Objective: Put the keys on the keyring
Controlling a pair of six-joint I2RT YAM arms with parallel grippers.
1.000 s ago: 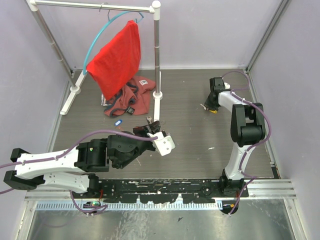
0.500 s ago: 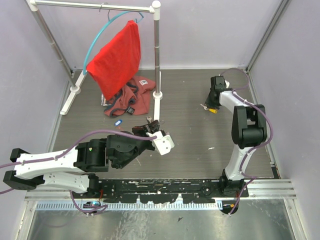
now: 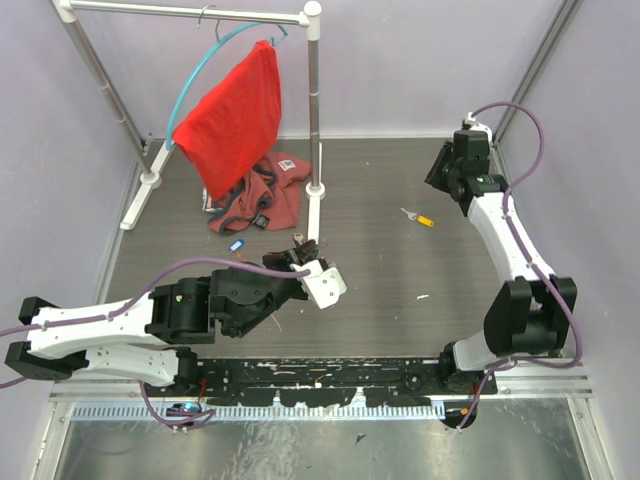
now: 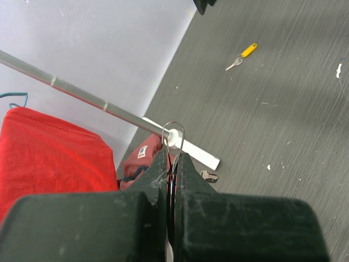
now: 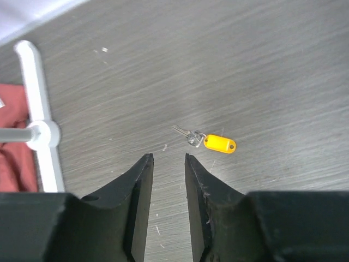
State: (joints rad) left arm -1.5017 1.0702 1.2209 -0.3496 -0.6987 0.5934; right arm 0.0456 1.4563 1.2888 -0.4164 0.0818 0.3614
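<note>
Grey table point(image 3: 380, 275): yellow-tagged key point(image 5: 207, 141) lies loose. Right gripper point(image 5: 169, 161) hovers above, jaws parted, empty. Left gripper point(image 4: 173, 164), mid-table, clenched on thin wire keyring point(image 4: 173, 131).

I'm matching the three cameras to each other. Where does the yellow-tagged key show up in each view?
Top external: the yellow-tagged key lies right of centre, in the upper half.
Left wrist: it is in the upper right, small and far off.
Right wrist: it is near the picture's centre.
Shared landmark: the rack's white foot, left of the key in every view.
</note>
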